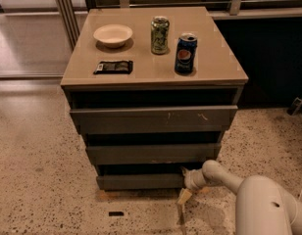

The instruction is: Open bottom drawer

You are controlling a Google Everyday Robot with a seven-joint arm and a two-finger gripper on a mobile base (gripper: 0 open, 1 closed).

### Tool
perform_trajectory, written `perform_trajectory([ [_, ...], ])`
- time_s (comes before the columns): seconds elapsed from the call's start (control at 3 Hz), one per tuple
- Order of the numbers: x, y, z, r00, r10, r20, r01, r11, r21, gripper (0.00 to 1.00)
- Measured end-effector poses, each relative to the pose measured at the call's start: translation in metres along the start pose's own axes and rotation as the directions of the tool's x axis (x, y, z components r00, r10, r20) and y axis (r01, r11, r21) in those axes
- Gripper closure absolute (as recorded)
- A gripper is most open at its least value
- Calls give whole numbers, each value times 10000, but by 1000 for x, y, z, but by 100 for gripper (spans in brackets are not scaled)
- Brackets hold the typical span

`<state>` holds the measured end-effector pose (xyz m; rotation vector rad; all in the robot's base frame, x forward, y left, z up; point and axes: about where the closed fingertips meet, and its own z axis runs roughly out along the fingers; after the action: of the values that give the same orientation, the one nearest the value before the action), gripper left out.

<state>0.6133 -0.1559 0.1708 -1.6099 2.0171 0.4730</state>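
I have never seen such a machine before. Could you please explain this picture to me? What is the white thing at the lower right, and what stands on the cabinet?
The white shape is a robot's arm. There is only one camera, and it looks down at the front of the cabinet; where it is mounted I cannot say. At the end of the arm is the tool, the part that grasps. It is low, near the floor, by the right end of the bottom drawer, the lowest of three grey fronts. I see nothing held in it. On the cabinet top stand a pale bowl, a green can and a blue can. A dark flat packet lies in front of the bowl.
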Motion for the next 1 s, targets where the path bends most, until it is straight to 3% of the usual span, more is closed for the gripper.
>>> perform_trajectory([
  [0.33,-6,26,-10,9995,133,-299,-156,9971,-751,0],
  [0.67,-6,50,-21,9973,484,-556,-566,9859,-1574,0],
  [1.0,2,83,-32,9878,1215,-973,-1434,9533,-2657,0],
])
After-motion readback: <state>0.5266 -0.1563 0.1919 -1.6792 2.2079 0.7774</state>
